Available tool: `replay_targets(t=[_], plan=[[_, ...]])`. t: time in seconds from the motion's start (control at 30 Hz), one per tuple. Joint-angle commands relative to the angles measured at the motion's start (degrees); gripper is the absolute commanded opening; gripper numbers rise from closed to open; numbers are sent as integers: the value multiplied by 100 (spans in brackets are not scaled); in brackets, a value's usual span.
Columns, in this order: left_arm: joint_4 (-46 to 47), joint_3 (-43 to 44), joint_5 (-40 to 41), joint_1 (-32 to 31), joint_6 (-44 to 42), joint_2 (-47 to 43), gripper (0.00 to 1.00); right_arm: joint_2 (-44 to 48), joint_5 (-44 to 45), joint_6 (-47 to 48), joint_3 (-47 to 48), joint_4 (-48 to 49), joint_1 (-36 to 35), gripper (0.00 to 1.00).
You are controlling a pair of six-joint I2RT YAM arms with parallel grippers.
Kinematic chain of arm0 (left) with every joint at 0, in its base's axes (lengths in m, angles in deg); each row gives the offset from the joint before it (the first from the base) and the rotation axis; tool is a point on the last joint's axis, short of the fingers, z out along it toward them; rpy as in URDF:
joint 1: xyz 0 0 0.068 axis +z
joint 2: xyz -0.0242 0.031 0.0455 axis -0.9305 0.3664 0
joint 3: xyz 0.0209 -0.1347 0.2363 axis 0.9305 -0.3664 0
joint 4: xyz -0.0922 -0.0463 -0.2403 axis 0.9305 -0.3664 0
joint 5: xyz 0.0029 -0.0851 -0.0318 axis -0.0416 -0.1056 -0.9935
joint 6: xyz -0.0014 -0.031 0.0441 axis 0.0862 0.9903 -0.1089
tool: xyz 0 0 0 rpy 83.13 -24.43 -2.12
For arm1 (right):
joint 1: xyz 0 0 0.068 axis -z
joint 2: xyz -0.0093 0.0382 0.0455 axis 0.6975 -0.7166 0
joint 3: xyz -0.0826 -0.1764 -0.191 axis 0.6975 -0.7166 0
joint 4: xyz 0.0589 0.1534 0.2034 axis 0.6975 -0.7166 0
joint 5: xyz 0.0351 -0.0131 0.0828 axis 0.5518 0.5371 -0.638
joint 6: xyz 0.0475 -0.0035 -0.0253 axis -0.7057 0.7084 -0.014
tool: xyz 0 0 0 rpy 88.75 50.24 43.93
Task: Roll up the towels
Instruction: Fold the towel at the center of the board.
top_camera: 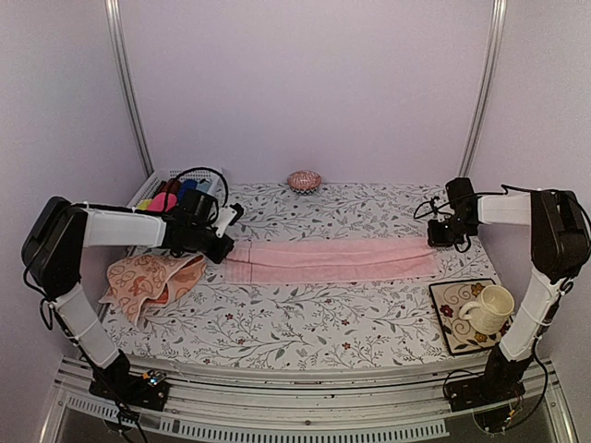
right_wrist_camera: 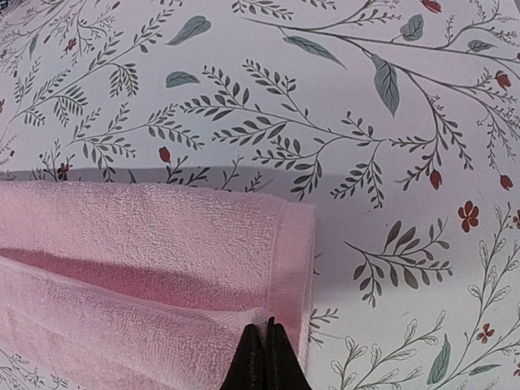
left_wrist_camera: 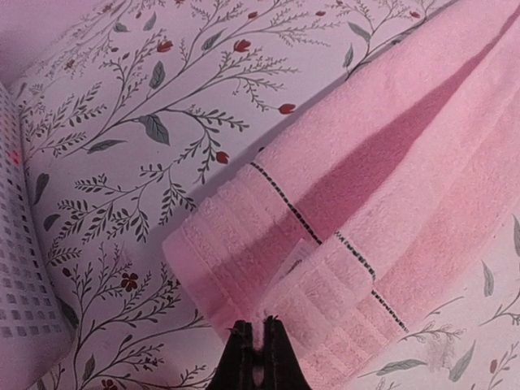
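The plain light pink towel point(top_camera: 332, 260) lies stretched out in a long strip across the middle of the table, folded lengthwise. My left gripper point(top_camera: 222, 247) is at its left end. In the left wrist view this gripper point(left_wrist_camera: 258, 323) is shut on a lifted flap of the pink towel point(left_wrist_camera: 390, 179) near its striped hem. My right gripper point(top_camera: 441, 235) is at the towel's right end. Seen from the right wrist, it point(right_wrist_camera: 268, 325) is shut on the corner of the folded upper layer of the pink towel point(right_wrist_camera: 146, 236). The peach-orange patterned towel point(top_camera: 148, 277) lies crumpled at the left, below my left arm.
A white basket point(top_camera: 150, 185) with small coloured cloths stands at the back left, and its mesh wall point(left_wrist_camera: 20, 268) is close beside the left gripper. A small pink patterned bowl point(top_camera: 304, 180) sits at the back centre. A patterned tray point(top_camera: 448, 318) with a cream mug point(top_camera: 489, 307) is at the front right.
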Motion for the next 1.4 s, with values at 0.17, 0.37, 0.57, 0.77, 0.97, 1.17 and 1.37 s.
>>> replay_targets(t=[0.17, 0.37, 0.57, 0.77, 0.97, 1.17, 1.37], plan=[[-79, -291, -25, -122, 151, -315, 0, 123, -209, -39, -240, -99, 25, 1], [-110, -367, -15, -149, 182, -360, 1, 131, -221, -15, -320, -142, -10, 2], [-132, -490, -34, -167, 214, -441, 7, 178, -209, 20, -418, -197, -41, 9], [-154, -542, -47, -174, 266, -435, 25, 228, -230, 39, -495, -231, -104, 12], [-191, -576, -139, -184, 308, -450, 37, 294, -184, 40, -575, -305, -137, 13], [-259, -619, -217, -193, 339, -500, 39, 337, -71, 49, -639, -387, -134, 16], [-302, -698, -182, -202, 373, -583, 43, 414, 0, 25, -702, -446, -137, 18]])
